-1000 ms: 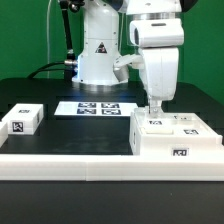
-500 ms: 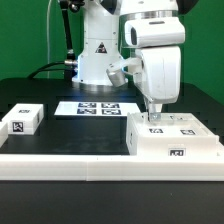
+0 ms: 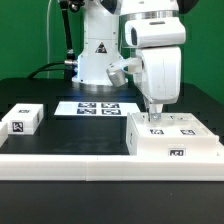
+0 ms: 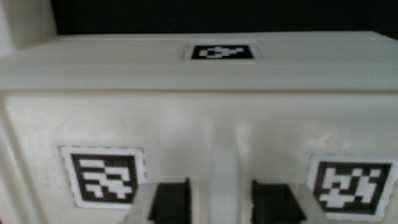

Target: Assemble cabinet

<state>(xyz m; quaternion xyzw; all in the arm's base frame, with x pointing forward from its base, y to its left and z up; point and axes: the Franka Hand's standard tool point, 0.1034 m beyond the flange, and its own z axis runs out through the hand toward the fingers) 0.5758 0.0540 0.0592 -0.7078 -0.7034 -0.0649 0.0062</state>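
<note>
Gripper (image 3: 153,119): low on the cabinet (image 3: 176,142) top, fingers (image 4: 173,203) slightly apart; cannot tell whether anything is held.
Small white block (image 3: 22,120): well apart, at the exterior view's left.

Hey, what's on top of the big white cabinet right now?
On the cabinet lie square marker tags, and the gripper is down at its top. Whatever sits beneath its fingers is covered.
</note>
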